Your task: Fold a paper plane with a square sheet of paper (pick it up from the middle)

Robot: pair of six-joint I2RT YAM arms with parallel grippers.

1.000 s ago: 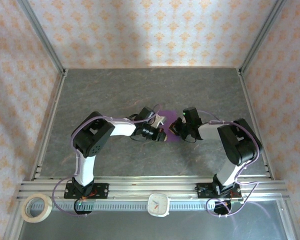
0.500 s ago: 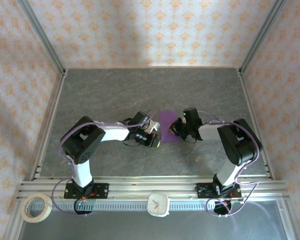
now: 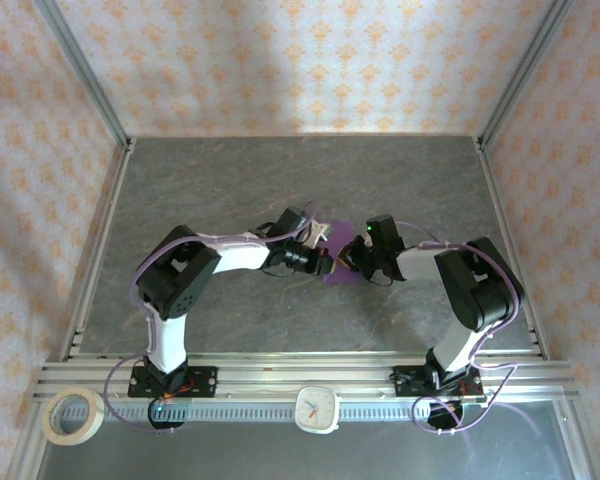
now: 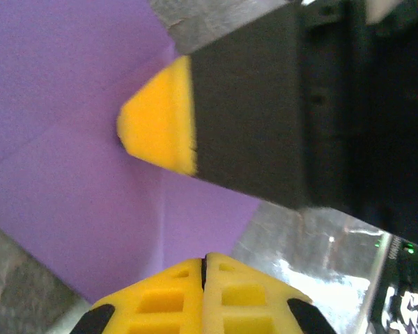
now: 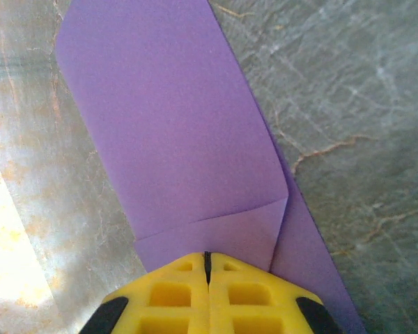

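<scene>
Left tool [image 4: 203, 270] is clenched shut with nothing in it, tip just above the near edge of the purple sheet of paper [image 5: 171, 125]. Right tool [image 5: 207, 268] is clamped shut and empty too, and its yellow fingertip [image 4: 157, 115] looks pushed down onto the sheet. Half a second ago the left arm was just a little off to the side and the folded strip lay in plain sight. Now it's back in over it, nose to nose with the right one. Paper lies flat mid-desk [image 3: 230, 190] between them, already folded narrower with one corner flap turned in. My guess is right pins while left presses a crease, so early folds, no plane yet
</scene>
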